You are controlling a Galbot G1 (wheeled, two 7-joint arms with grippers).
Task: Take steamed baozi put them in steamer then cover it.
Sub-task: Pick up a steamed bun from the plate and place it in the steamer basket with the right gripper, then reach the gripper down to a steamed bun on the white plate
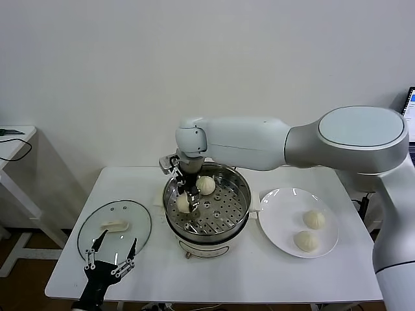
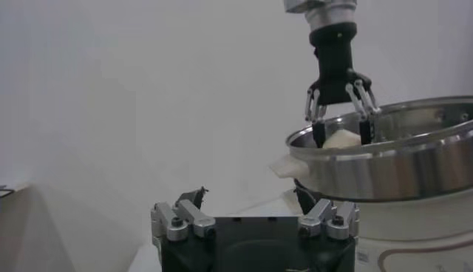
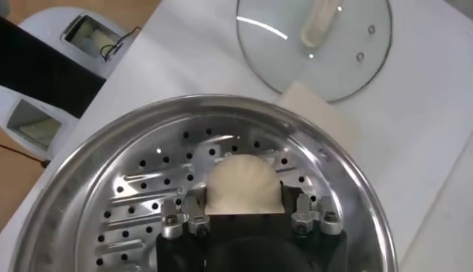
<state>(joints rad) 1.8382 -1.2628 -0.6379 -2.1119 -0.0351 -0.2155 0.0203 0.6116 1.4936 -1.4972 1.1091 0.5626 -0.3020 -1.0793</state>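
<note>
Two baozi [image 1: 310, 230] wait on my right-hand plate [image 1: 279, 223] while my right gripper [image 1: 185, 201] lets go of a soft one inside the steamer [image 1: 237, 188] (jaws opening at its sides); left gripper [image 1: 110, 262] spread, idle.

The right arm [image 1: 272, 139] is glossy white with a pale grey rounded joint cap, narrowing to a black wrist and right claw [image 1: 185, 197] with silver linkages and screws; the left claw [image 1: 109, 259] looks alike.
</note>
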